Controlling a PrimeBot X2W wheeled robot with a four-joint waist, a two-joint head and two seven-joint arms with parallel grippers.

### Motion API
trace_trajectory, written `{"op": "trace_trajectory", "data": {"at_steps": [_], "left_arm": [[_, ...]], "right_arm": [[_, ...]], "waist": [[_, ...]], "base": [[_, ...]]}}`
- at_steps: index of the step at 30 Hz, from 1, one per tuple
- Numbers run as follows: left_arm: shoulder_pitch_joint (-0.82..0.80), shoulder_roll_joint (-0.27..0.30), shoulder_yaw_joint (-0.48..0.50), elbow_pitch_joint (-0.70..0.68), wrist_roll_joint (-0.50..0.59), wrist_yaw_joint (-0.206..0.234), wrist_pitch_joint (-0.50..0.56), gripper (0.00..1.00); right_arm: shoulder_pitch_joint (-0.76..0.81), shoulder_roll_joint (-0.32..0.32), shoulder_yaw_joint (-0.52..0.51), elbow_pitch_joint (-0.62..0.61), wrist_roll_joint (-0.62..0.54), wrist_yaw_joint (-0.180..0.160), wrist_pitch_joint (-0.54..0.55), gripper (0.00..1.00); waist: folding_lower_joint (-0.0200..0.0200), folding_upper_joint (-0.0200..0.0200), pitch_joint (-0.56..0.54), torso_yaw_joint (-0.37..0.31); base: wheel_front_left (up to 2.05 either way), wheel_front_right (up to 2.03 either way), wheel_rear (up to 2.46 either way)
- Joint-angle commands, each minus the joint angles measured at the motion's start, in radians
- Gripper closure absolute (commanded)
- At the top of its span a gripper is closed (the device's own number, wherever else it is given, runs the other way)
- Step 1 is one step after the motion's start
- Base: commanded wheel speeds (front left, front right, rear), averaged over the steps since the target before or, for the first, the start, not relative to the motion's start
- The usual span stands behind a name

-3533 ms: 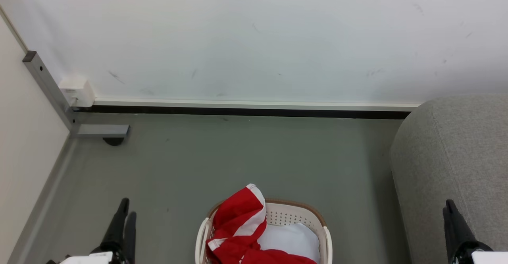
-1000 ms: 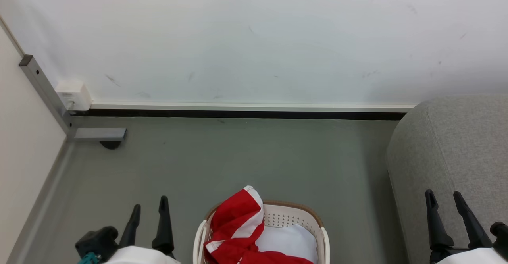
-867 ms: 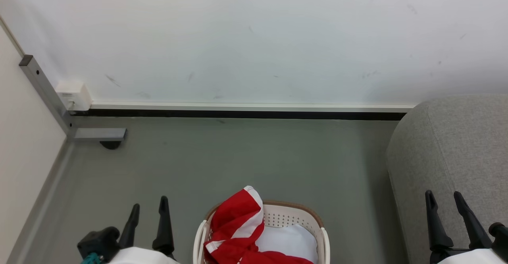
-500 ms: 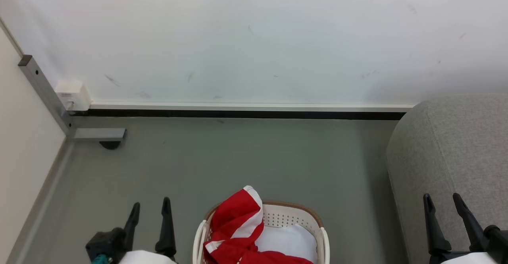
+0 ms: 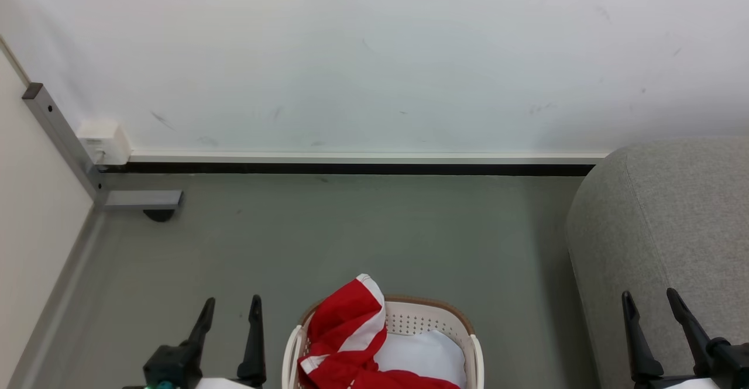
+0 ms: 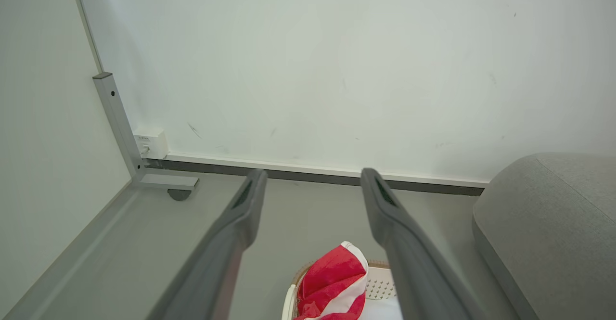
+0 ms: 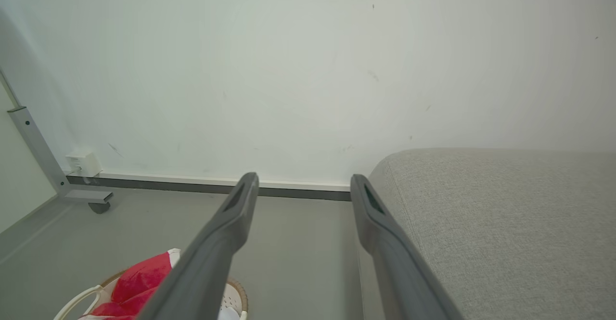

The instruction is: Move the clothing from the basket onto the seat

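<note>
Red clothing with white stripes is heaped over the left side of the cream basket, rising above its brown rim at the bottom middle of the head view. It also peeks up in the left wrist view as red clothing and in the right wrist view as red clothing. A pale white cloth lies inside the basket. The grey seat stands at the right. My left gripper hovers open left of the basket, holding nothing. My right gripper is open in front of the seat's arm.
A white wall with a dark baseboard closes the far side. A grey metal post with a foot and caster stands at the left corner, beside a small white box. Grey floor stretches between wall and basket.
Both grippers have opened since the oldest frame. Over the last second the left gripper has shifted right and slightly lower in the head view; the right has sunk a little. The camera drifted slightly.
</note>
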Motion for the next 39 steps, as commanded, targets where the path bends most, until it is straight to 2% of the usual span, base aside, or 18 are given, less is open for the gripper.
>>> {"op": "trace_trajectory", "data": {"at_steps": [1,19,26,33,39], "left_arm": [[0.008,0.008,0.003,0.0,0.023,0.003,-0.012,0.0],[0.026,-0.002,0.014,-0.002,0.142,0.002,-0.044,0.0],[0.024,-0.008,0.021,0.009,0.139,-0.008,-0.042,0.0],[-0.019,-0.014,0.001,0.062,0.111,-0.044,-0.042,0.0],[-0.118,-0.018,-0.078,0.231,0.085,-0.093,-0.042,0.0]], "right_arm": [[0.007,-0.007,-0.005,0.001,-0.011,-0.002,-0.006,0.0],[0.005,-0.012,-0.027,0.033,-0.098,-0.002,-0.04,0.0],[0.001,-0.014,-0.024,0.034,-0.092,-0.002,-0.039,0.0],[-0.017,-0.012,-0.016,0.016,-0.082,-0.002,-0.039,0.0],[-0.062,-0.007,-0.005,-0.005,-0.056,-0.002,-0.037,0.0]], "waist": [[0.0,-0.0001,0.0,0.0],[0.0,-0.0001,0.003,-0.012],[0.0,-0.0001,0.011,-0.022],[0.0,-0.0001,0.054,-0.048],[0.0,-0.0001,0.142,-0.089]], "base": [[0.0,0.0,0.0],[0.0,0.0,0.0],[0.0,0.0,0.0],[0.0,0.0,0.0],[0.0,0.0,0.0]]}}
